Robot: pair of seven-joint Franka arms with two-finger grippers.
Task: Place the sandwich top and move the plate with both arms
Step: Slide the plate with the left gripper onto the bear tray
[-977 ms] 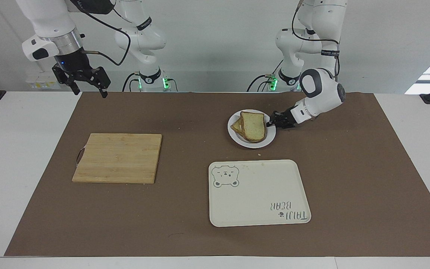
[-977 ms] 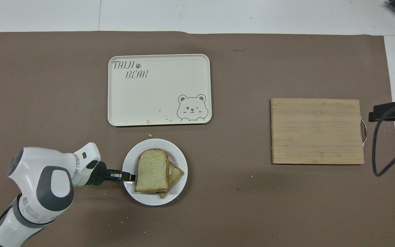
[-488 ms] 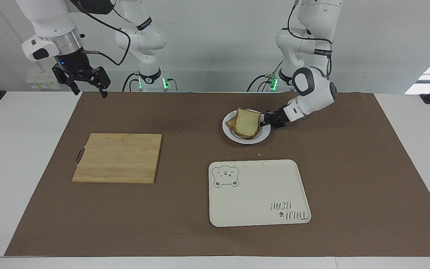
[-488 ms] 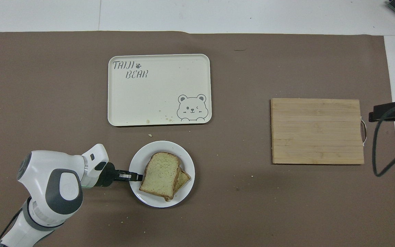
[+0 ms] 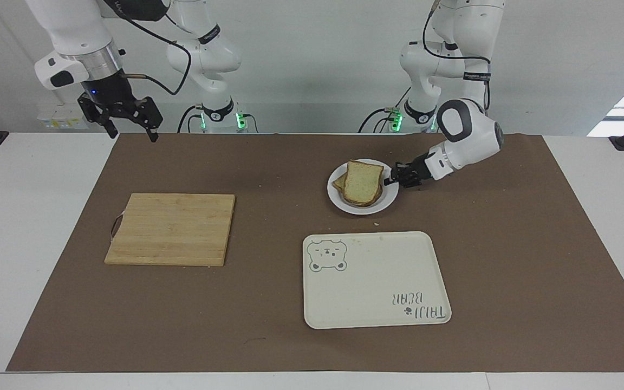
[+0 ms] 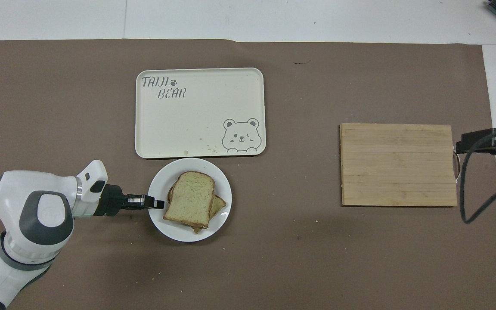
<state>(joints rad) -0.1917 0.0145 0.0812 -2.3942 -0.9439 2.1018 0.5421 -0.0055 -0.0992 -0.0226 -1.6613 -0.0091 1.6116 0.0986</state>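
The sandwich top (image 5: 363, 182), a plain pale slice with a brown crust, lies on another slice on the white plate (image 5: 344, 205), which is nearer to the robots than the tray. It also shows in the overhead view (image 6: 190, 199), on the plate (image 6: 187, 234). My left gripper (image 5: 396, 176) reaches in low from the left arm's end and is shut on the plate's rim; it also shows from above (image 6: 157, 202). My right gripper (image 5: 130, 132) hangs open and empty, high over the mat's edge at the right arm's end.
A cream tray with a bear drawing (image 5: 377, 281) lies just farther from the robots than the plate. A wooden cutting board (image 5: 171, 228) lies toward the right arm's end. Crumbs dot the brown mat (image 5: 268, 173).
The left gripper has carried the plate with the sandwich a little toward the right arm's end, then back and closer to the tray. The right gripper has barely shifted.
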